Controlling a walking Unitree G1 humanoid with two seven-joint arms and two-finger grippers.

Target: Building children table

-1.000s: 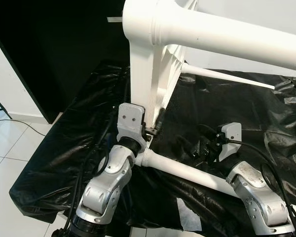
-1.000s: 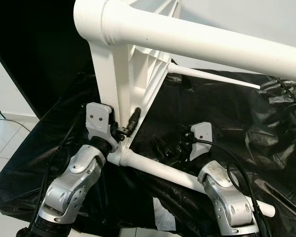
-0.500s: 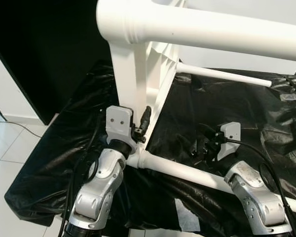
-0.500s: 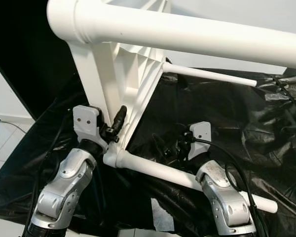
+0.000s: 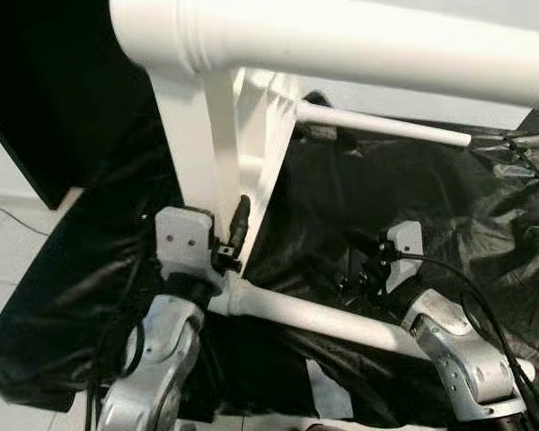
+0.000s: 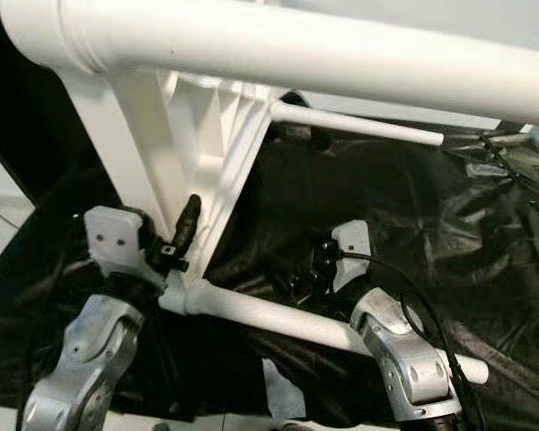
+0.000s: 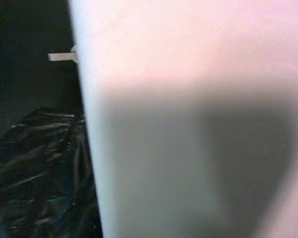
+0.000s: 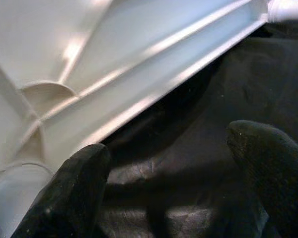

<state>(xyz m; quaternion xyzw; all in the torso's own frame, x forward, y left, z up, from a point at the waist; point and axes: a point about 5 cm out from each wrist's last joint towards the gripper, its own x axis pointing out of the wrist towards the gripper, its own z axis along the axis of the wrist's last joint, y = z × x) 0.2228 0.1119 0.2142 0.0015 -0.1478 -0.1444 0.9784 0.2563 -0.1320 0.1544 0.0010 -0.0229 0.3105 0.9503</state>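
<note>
- One white table stands on its side on one black plastic sheet, its ribbed underside facing the robot's right.
- Three round legs are in view: one thick leg crossing the top of the head views, one thin far leg beyond it, and one low leg lying along the sheet between the two arms.
- The left end effector is at the lower edge of the table's rim, one black finger pressed against the inner face; it is clamped on the table edge, just above the socket of the low leg.
- The left wrist view shows a close white surface and the sheet beside it.
- The right end effector hovers over the sheet near the ribbed underside, its two fingers spread apart and holding nothing.
- Pale floor tiles border the sheet on the robot's left.
</note>
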